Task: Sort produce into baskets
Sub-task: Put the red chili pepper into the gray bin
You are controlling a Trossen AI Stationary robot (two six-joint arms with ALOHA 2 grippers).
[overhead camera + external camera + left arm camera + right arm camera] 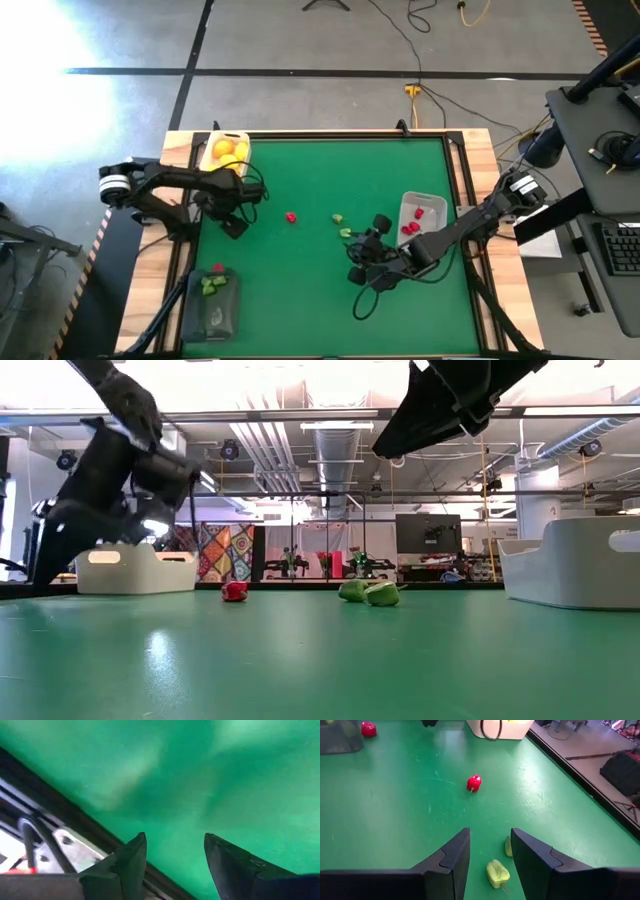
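On the green table lie a loose red piece (291, 216) (474, 783) and two green pieces (346, 232) (497, 874). The white basket (212, 160) at the far left holds yellow fruits (226, 151). The pale basket (420, 200) at the right holds red pieces. The dark basket (222, 315) at the near left holds green pieces. My right gripper (362, 243) (490, 837) hovers open just to the near right of the green pieces, slanting down toward them. My left gripper (236, 228) (175, 840) stands open over bare mat, on the near side of the white basket.
Another red piece (218, 268) (368, 728) lies at the dark basket's far rim. A raised dark frame (75, 810) runs along the mat's left edge close to my left gripper. Bare mat stretches across the table's middle and near side.
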